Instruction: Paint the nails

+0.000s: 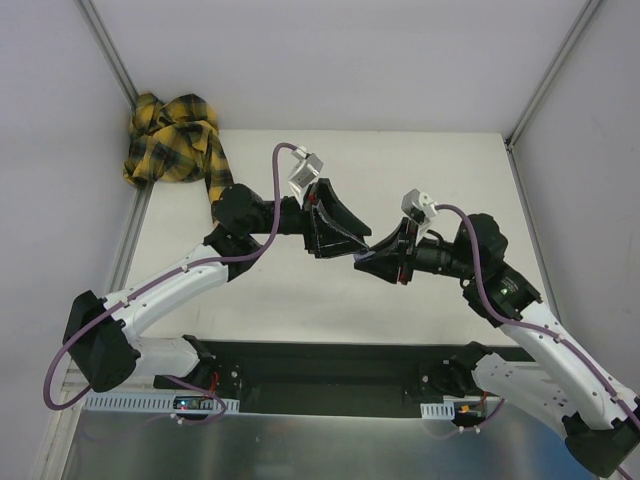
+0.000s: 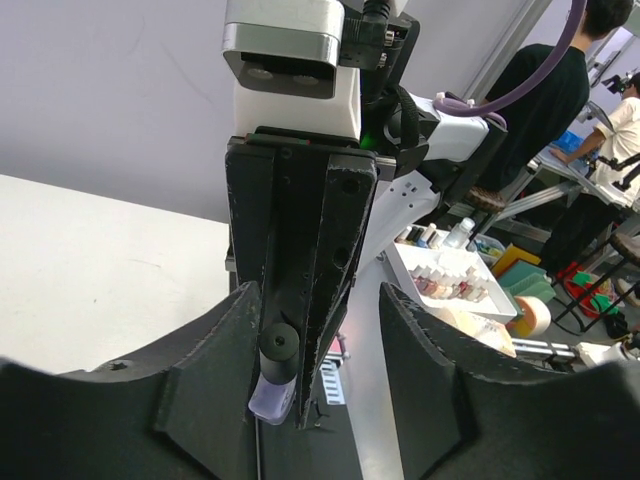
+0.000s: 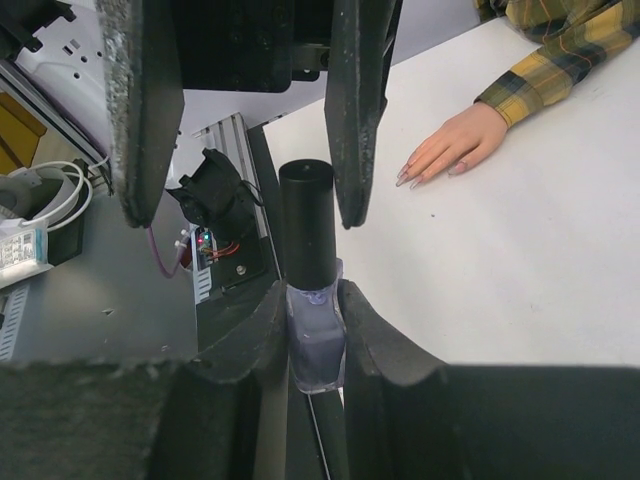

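ok, my right fingers (image 3: 365, 330) are clamped on the small purple bottle (image 3: 316, 345), pinching its glass body from both sides. the bottle sits upright between them in the right wrist view. purplish contents show through the glass, level not readable. the black cap (image 3: 306, 215) is on and sticks up past my fingertips.

my left fingers (image 3: 350, 110) are apart, one on each side of the cap and just beside it. cannot tell if the nearer one touches the cap. in the left wrist view the left fingers spread wide at the bottom, and the right fingers come in end-on between them, with bottle and cap at their tip.

from the top camera both arms meet over the middle of the tabletop (image 1: 300, 295), fingertips nearly together.

the nails (image 3: 408, 180) are purplish-pink, on a fake hand (image 3: 455, 140) that lies palm down on the white tabletop, well apart from the bottle. a yellow-black plaid sleeve (image 3: 555, 55) runs off from the wrist. in the top view the sleeve is bunched at the far left corner and my left arm hides the hand.

off the tabletop, in the left wrist background, a white tray (image 2: 408, 268) holds rows of little bottles (image 2: 447, 286), too small to tell colours for sure.
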Controlling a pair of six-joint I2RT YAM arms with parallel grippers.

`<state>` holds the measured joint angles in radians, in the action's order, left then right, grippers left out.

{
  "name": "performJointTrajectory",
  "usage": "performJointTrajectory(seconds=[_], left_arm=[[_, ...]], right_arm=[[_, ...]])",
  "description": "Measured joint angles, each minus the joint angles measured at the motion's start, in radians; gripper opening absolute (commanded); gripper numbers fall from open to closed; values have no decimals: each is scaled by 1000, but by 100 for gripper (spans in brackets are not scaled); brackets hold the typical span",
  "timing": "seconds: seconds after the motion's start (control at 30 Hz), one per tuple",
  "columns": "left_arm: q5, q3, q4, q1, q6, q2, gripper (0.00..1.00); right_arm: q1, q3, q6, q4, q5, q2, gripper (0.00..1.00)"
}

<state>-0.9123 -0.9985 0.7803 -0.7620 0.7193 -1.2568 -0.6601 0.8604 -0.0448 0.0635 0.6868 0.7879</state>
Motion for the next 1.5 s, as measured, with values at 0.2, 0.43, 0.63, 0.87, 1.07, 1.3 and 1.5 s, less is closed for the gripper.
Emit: performJointTrajectory(seconds=[0.2,0.43,0.63,0.87,1.07,1.3,1.5], left_arm=[[-4,0,-15,0,-4,-2,38],[-23,-9,-53,0,-11,-29,25],[-22,-22,-84,2,-49,-34,0],[327,-42,-313,-77,-193,18,0],[1061,-198,-624,-335,-311,15,0],[1229,-233,-709,-363,-292,-19,35],[1127,-235,-721,-314,-318,2,85]], right_arm=[[2,9,0,-7,2,-1,0],[3,21,0,-19,1,-2,0],[6,22,10,-22,-13,-1,0],[-104,50,-70,54,-373,-2,0],[-426,51,-225,29,-1065,12,0],[-439,41,-291,9,-1128,58,0],[-331,44,-298,55,-879,20,0]])
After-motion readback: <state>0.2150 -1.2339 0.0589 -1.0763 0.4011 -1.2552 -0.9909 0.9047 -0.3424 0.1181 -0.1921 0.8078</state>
